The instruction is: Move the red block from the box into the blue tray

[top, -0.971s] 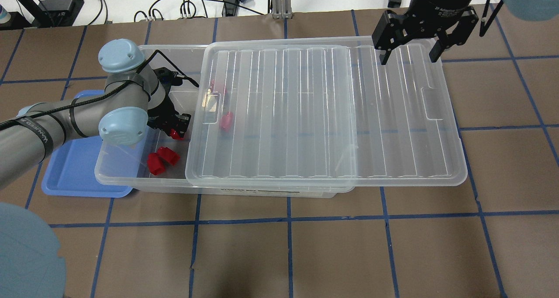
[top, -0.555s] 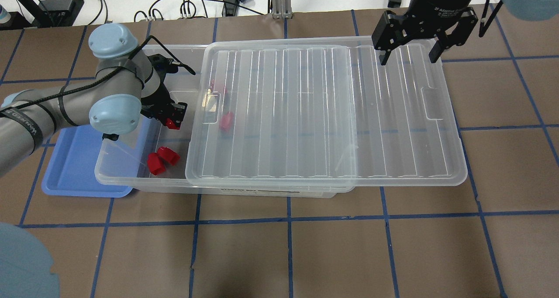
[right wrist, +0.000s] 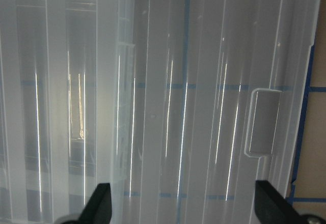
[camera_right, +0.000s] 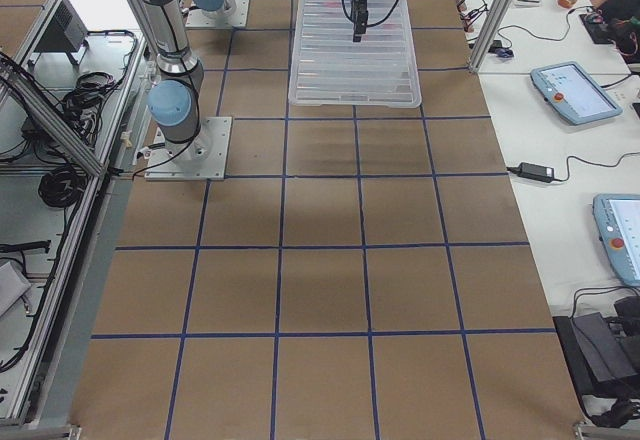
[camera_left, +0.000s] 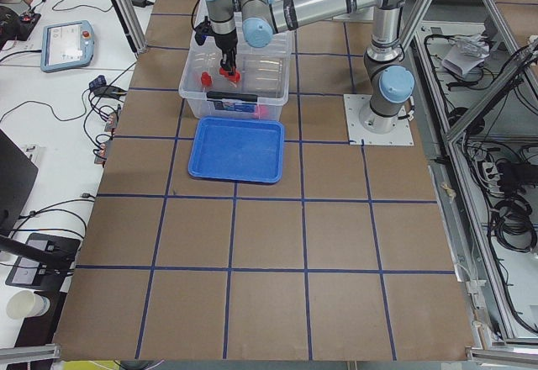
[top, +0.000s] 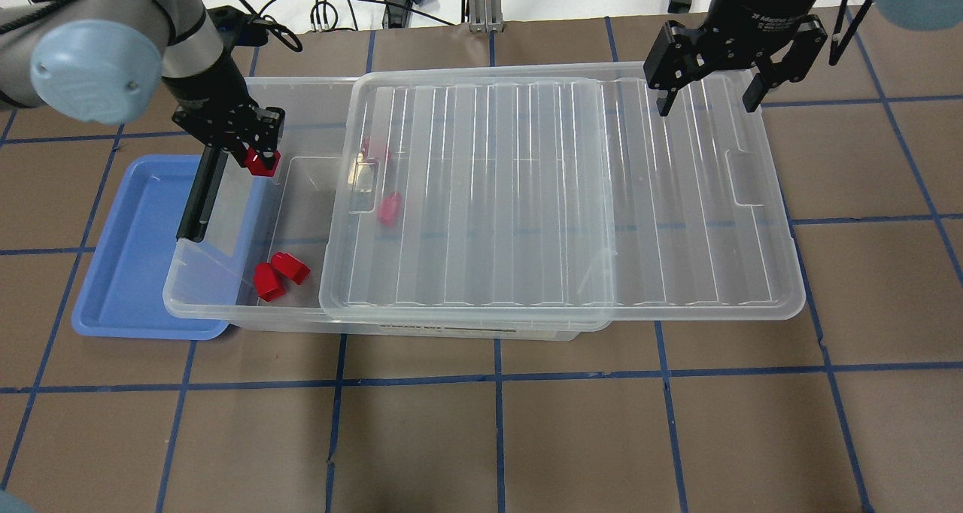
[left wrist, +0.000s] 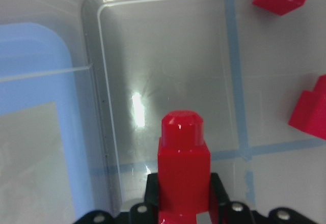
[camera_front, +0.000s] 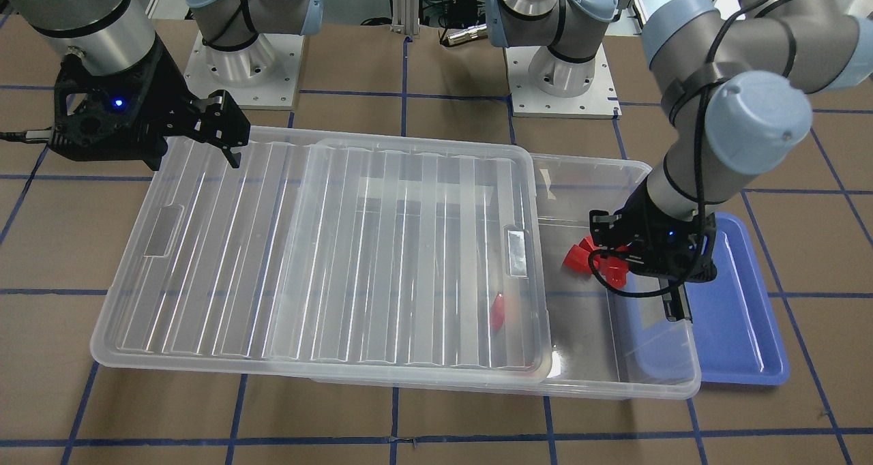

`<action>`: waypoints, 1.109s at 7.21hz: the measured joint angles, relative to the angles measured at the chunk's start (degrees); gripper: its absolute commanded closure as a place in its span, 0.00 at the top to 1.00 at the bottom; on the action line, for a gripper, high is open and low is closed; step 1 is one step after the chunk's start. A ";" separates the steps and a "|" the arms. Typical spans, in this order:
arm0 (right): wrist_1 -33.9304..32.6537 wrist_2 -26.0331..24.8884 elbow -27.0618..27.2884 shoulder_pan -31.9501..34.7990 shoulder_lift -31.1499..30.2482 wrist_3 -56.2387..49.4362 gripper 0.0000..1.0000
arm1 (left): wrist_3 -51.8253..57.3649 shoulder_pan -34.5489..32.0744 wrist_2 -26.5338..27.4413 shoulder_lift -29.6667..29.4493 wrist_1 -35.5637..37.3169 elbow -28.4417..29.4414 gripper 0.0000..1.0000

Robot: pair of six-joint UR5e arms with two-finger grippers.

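Between red block (top: pixel 262 162) and tray (top: pixel 128 272), box wall (top: pixel 180 261)

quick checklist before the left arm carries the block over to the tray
1. Grasp: ok. The left hand is shut on the red block, stub pointing away from the hand.
2. Block off the floor of the box: ok in the wrist view.
3. Height over the box wall on the tray side: cannot tell.
4. The blue tray: ok, no object on the part that shows.
5. The two loose blocks: ok, lying apart from the held one.
6. The right hand: ok, open over the far end of the lid.
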 measured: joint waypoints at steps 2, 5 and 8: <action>-0.07 -0.01 -0.04 -0.14 0.06 -0.14 1.00 | 5.77 5.26 4.21 1.11 -4.00 2.43 0.00; 0.22 0.26 0.44 -0.32 0.05 0.15 1.00 | 23.92 17.21 4.82 -0.32 -1.43 -0.17 0.00; 0.25 0.20 0.46 -0.50 0.13 0.32 1.00 | 33.13 23.05 0.39 -4.23 15.73 -10.27 0.00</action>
